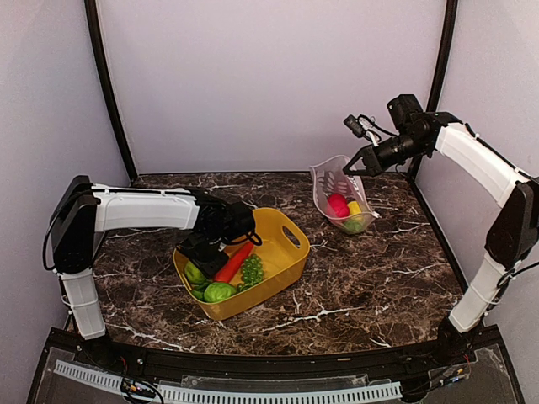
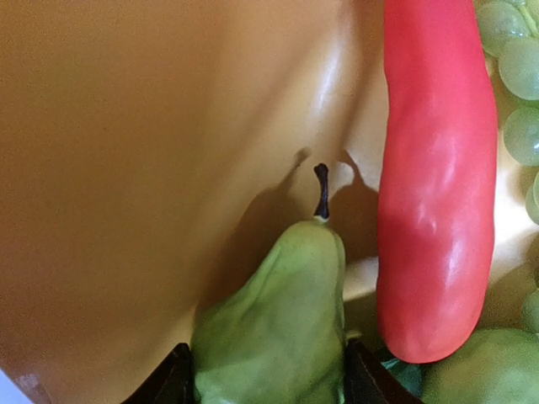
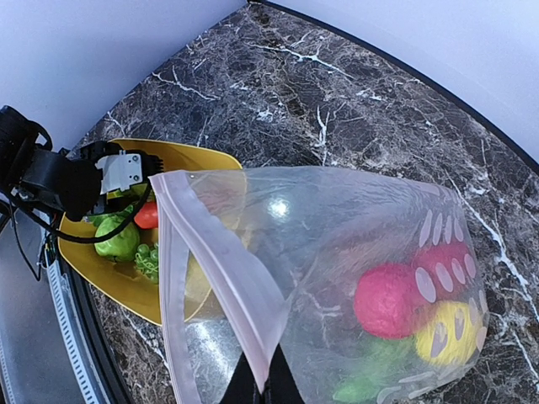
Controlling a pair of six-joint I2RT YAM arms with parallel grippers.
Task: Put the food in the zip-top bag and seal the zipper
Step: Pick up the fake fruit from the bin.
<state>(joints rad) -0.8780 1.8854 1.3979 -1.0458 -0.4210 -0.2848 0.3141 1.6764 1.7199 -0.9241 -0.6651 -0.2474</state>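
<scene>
The clear zip-top bag (image 1: 330,187) hangs open from my right gripper (image 1: 352,166), which is shut on its whitish zipper (image 3: 219,261) edge. Inside lie a red ball (image 3: 389,300), the yellow lemon (image 3: 446,337) and a green piece (image 3: 370,383). My left gripper (image 1: 205,250) is down in the yellow tub (image 1: 286,231). Its fingers (image 2: 173,383) press both sides of a green pear (image 2: 278,328). The red-orange carrot (image 2: 438,185) lies just right of the pear, with green grapes (image 2: 514,67) beyond. A round green fruit (image 1: 219,292) sits at the tub's near end.
The tub's wall (image 2: 126,168) is close on the left of the pear. The bag's bottom rests on the marble table (image 1: 370,278) at the back right, about a tub's width from the tub. Enclosure walls stand behind and at both sides.
</scene>
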